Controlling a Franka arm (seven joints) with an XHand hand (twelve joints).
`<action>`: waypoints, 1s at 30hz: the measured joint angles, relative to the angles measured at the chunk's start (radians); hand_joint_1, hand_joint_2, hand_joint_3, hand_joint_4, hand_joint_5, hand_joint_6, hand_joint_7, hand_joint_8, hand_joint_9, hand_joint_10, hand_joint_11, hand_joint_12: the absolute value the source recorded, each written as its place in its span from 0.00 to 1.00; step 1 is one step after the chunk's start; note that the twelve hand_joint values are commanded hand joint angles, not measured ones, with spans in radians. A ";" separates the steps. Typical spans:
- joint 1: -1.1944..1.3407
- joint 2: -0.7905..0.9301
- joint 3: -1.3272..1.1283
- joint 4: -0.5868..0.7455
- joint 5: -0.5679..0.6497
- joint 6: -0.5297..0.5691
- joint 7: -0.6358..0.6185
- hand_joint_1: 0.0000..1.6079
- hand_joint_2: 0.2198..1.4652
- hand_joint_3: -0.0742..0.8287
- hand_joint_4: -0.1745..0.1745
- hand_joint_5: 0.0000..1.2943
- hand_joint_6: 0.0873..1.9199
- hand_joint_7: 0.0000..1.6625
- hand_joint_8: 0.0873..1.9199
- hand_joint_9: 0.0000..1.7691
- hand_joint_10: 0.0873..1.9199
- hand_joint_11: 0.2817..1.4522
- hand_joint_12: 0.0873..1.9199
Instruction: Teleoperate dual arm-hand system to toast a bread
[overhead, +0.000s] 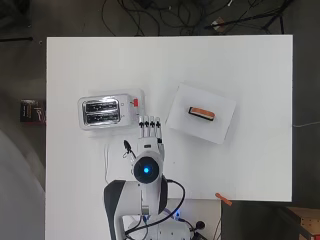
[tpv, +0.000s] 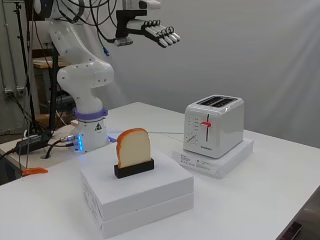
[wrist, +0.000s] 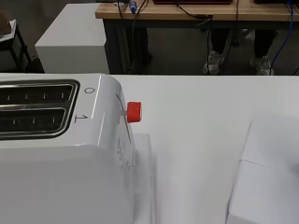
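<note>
Still unstarted, by the look: black and white robot hand (tpv: 159, 33) hung high at upper left of side view, fingers straight, empty. Tan bread slice (tpv: 133, 148) stood in black holder, lower centre. Approach should descend squarely over it; white two-slot toaster (tpv: 214, 125) sat right.

White arm (tpv: 80, 75), black cables, black-white robot hand (tpv: 155, 31)

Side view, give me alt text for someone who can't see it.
A slice of bread stands upright in a black holder on stacked white boxes. Behind it, a white toaster with a red lever sits empty, and the open hand hovers high above the table.
</note>
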 joint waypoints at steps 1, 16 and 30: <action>0.002 0.023 0.014 0.016 0.016 -0.002 0.007 0.06 0.75 0.10 0.29 0.14 0.00 0.13 0.00 0.16 0.00 0.08 0.00; -0.032 0.480 -0.138 0.269 -0.100 -0.063 -0.003 0.09 0.74 0.07 0.51 0.30 0.00 0.25 0.00 0.31 0.00 0.16 0.00; -0.063 0.648 -0.259 0.228 -0.205 0.129 -0.217 0.23 0.58 0.07 0.27 0.22 0.00 0.28 0.00 0.32 0.00 0.15 0.00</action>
